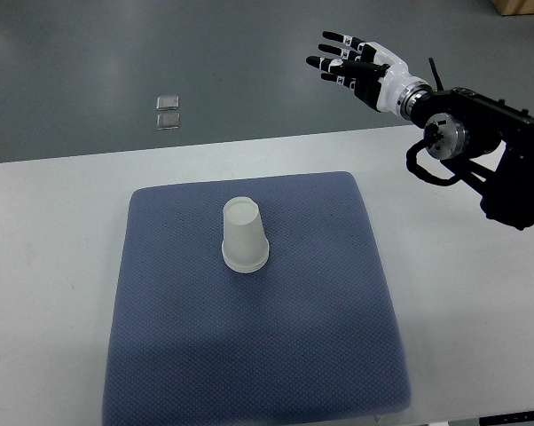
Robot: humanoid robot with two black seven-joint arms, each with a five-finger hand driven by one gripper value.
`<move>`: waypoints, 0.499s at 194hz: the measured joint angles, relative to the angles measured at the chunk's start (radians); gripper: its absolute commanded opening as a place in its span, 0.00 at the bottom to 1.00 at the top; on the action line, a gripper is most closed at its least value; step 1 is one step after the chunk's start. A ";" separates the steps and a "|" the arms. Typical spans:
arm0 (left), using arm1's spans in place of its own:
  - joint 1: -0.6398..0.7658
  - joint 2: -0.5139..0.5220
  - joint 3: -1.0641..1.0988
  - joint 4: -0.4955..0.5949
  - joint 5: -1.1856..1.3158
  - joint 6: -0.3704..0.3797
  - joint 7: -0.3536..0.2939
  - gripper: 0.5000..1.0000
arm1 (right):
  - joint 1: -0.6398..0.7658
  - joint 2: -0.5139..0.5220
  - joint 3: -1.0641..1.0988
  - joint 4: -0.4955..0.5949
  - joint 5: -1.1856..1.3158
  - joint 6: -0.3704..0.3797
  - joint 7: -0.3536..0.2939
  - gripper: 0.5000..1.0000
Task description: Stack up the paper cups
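Note:
A white paper cup (244,234) stands upside down on the blue mat (258,346), a little left of the mat's middle. It looks like a single cup or a tight stack; I cannot tell which. My right hand (349,60) is raised beyond the table's far edge at the upper right, fingers spread and holding nothing, well away from the cup. Its black arm comes in from the right edge. The left arm does not show.
The mat lies on a white table (54,266). Grey floor lies beyond the far edge, with two small clear squares (168,111) on it.

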 measured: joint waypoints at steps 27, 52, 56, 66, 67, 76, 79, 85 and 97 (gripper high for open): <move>0.001 0.000 0.000 0.001 0.000 0.000 0.000 1.00 | -0.108 0.044 0.154 -0.015 0.004 0.016 0.012 0.75; 0.001 0.000 0.000 0.001 0.000 0.000 0.000 1.00 | -0.193 0.066 0.251 -0.022 0.005 0.061 0.015 0.81; 0.001 0.000 0.000 0.001 0.000 0.000 0.000 1.00 | -0.207 0.070 0.266 -0.022 0.006 0.070 0.015 0.83; 0.000 0.000 0.000 0.001 -0.001 0.000 0.001 1.00 | -0.244 0.085 0.306 -0.025 0.006 0.093 0.016 0.85; 0.000 0.000 0.000 0.001 -0.001 0.000 0.001 1.00 | -0.247 0.086 0.309 -0.026 0.006 0.095 0.016 0.85; 0.000 0.000 0.000 0.001 -0.001 0.001 0.001 1.00 | -0.275 0.098 0.339 -0.035 0.005 0.110 0.018 0.85; 0.000 0.000 0.000 0.001 -0.001 0.001 0.001 1.00 | -0.281 0.101 0.347 -0.038 0.005 0.114 0.020 0.85; 0.000 0.000 0.000 0.001 -0.001 0.001 0.002 1.00 | -0.293 0.107 0.360 -0.046 0.005 0.120 0.023 0.85; 0.000 0.000 0.000 0.001 -0.001 0.001 0.002 1.00 | -0.306 0.115 0.372 -0.056 0.005 0.127 0.027 0.85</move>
